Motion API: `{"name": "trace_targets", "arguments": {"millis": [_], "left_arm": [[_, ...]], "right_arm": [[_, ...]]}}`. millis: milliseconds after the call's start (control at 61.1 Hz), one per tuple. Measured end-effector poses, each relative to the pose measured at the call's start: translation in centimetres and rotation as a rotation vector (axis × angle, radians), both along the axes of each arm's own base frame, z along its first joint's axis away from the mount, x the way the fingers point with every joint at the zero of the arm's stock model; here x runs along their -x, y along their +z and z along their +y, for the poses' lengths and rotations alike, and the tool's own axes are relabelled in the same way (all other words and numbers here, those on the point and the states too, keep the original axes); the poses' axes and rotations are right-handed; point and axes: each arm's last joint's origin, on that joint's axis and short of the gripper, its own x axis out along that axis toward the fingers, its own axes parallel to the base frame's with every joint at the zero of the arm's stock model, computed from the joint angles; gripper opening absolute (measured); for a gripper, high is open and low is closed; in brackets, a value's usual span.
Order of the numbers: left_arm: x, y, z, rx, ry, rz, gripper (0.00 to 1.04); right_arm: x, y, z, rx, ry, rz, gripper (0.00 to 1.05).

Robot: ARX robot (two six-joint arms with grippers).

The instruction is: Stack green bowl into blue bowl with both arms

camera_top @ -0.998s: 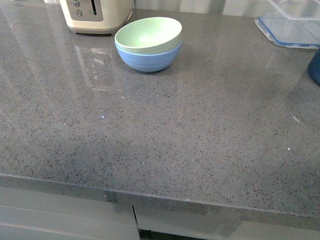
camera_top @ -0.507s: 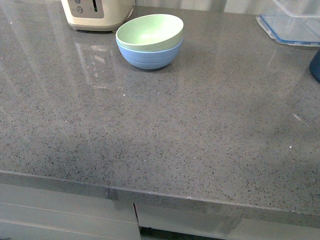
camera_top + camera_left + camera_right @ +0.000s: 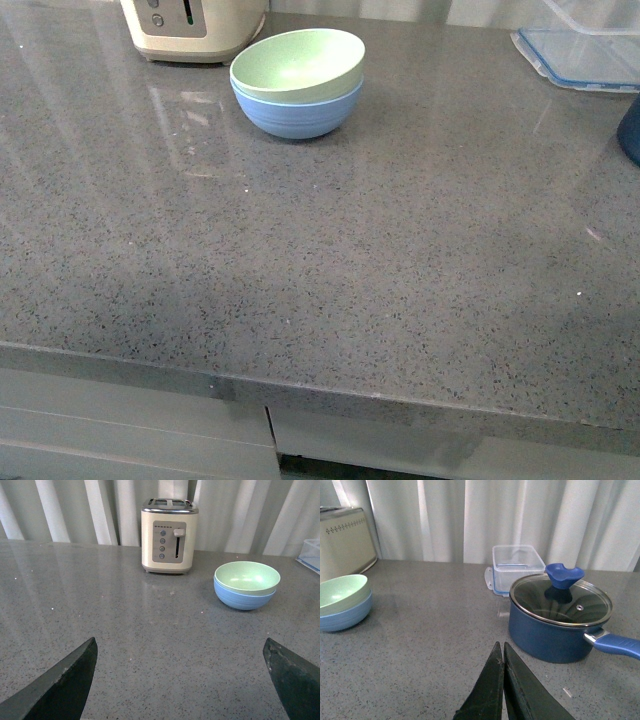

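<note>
The green bowl (image 3: 297, 62) sits nested inside the blue bowl (image 3: 296, 116) at the back of the grey counter, beside the toaster. The stack also shows in the left wrist view, green bowl (image 3: 246, 577) in blue bowl (image 3: 243, 598), and in the right wrist view, green bowl (image 3: 340, 593) in blue bowl (image 3: 346, 618). My left gripper (image 3: 180, 650) is open and empty, low over the counter, well short of the bowls. My right gripper (image 3: 501, 647) is shut and empty, with the bowls far off to one side. Neither arm shows in the front view.
A cream toaster (image 3: 190, 28) stands behind the bowls. A clear plastic container (image 3: 585, 45) sits at the back right. A dark navy pot with a glass lid (image 3: 559, 617) stands close to my right gripper. The counter's front edge (image 3: 300, 385) runs along the bottom.
The front view has shifted slightly, so the bowls sit a little higher in the picture. The bowls themselves have not moved.
</note>
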Motion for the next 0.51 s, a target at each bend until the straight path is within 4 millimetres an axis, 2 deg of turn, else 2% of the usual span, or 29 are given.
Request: {"name": "trace_targets", "arguments": {"millis": [98,507], "left_arm": [[0.0,0.0,0.0,0.000,0.000,0.000,0.98],[0.0,0.0,0.0,0.000,0.000,0.000,0.98]], "right_arm": [[0.4,-0.6,0.0,0.000,0.000,0.022,0.01],[1.9,0.0,0.0,0.000,0.000,0.001,0.01]]}}
